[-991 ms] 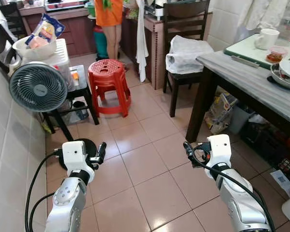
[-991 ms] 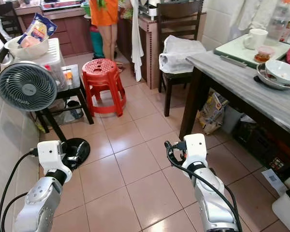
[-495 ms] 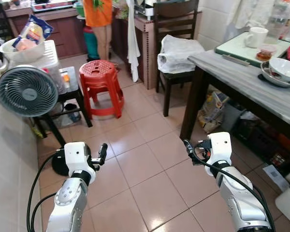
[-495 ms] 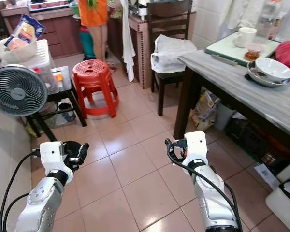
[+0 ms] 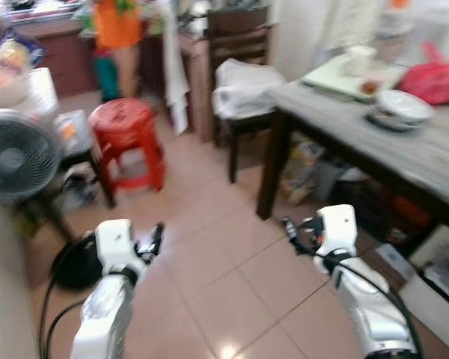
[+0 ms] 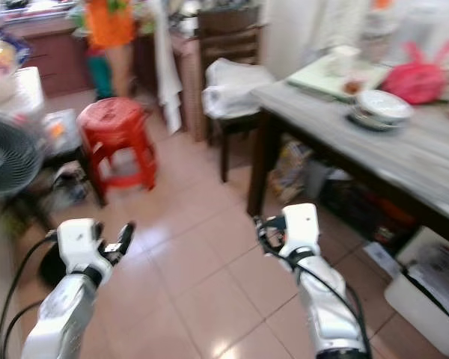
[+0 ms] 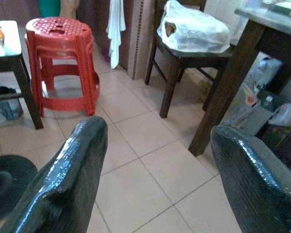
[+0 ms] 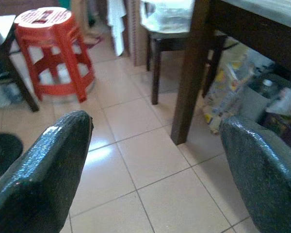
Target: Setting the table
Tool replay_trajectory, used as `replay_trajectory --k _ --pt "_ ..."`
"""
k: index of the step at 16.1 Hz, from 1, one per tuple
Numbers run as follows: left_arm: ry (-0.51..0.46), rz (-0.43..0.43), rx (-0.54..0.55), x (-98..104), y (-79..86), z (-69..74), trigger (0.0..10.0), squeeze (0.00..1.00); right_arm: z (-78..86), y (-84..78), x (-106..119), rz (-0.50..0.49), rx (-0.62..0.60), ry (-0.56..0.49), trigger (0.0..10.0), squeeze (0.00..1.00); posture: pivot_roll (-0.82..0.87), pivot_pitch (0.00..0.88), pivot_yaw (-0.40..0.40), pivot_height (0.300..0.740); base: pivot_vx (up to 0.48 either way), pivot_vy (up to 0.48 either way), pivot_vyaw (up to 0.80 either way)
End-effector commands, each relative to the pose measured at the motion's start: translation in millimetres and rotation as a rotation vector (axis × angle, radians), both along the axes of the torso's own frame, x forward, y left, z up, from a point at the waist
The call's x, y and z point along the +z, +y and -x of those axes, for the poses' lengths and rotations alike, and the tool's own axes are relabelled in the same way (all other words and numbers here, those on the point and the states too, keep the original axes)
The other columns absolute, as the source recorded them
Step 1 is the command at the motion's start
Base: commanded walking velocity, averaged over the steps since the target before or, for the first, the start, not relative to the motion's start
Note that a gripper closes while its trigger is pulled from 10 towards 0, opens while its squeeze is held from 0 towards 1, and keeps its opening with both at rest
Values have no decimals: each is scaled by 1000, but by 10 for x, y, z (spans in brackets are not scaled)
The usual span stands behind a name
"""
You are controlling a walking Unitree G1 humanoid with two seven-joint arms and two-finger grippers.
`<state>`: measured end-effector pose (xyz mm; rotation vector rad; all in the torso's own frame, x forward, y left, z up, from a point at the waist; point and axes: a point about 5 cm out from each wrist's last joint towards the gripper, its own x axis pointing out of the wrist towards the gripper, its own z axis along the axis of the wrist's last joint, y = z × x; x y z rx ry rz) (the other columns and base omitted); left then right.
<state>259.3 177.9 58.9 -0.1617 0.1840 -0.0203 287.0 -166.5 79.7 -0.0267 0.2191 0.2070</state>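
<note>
Blur softened both eye views, yet the grey-topped table (image 5: pixel 404 153) stood ahead on the robot's right with a stacked bowl and plate (image 5: pixel 399 108), a white mug (image 5: pixel 357 60) on a pale green board (image 5: pixel 337 75) and a pink bag (image 5: pixel 434 81) on it. Both arms were held low over the tiled floor (image 5: pixel 209 247), the left gripper (image 7: pixel 155 165) and the right gripper (image 8: pixel 155 160) each empty with fingers spread wide apart, well short of the table; a red stool (image 5: pixel 123 134), a fan (image 5: pixel 15 153) and a dark chair (image 5: pixel 239 112) carrying a white plastic bag (image 5: pixel 239 82) stood beyond, and a person in orange (image 5: pixel 116 30) was at the far counter
</note>
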Motion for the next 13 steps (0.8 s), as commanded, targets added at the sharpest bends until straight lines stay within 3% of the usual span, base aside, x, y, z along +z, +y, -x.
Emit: replay_trajectory --k 1,13 --pt "-9 -9 -11 22 -36 -25 10000 0 5 -49 -14 6 -13 13 10000 0 -82 0 63 740 0 0 -781" --pt "6 -2 -28 5 -48 -15 10000 0 41 -28 -37 10 -19 21 10000 0 -85 0 75 740 0 0 -780"
